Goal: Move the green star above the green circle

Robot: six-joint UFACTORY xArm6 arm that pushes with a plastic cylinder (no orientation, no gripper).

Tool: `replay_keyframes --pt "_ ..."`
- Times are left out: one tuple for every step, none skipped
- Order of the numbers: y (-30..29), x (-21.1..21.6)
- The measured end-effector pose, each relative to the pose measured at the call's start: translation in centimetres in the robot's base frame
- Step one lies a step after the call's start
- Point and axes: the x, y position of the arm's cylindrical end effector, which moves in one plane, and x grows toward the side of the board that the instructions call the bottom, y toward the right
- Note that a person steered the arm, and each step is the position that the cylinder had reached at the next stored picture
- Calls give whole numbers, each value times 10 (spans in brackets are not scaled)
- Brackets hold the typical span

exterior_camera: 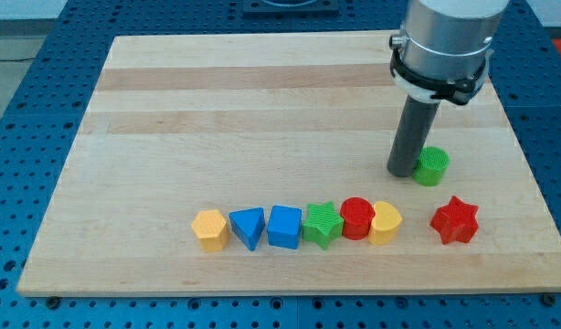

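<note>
Green star (322, 224) sits mid-row at lower centre of the tabletop (216, 110); green circle (432, 166) lies right of centre, my tip (402, 172) touching its left side. No fingers exist.

A single arm is seen entering from the view's top right, where a wide pale grey cylindrical housing (448, 32) is cut off by the frame edge. Its lower end is ringed by a black collar (433, 80). A straight dark rod (414, 132) is carried beneath the collar and is held upright. My tip (402, 172) is set down at board level, in the right half of the view
</note>
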Motion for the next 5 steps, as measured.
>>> replay_keyframes --pt "-1 0" --pt "18 0" --pt "-14 -7" --pt "-118 -24" --pt "-237 -15"
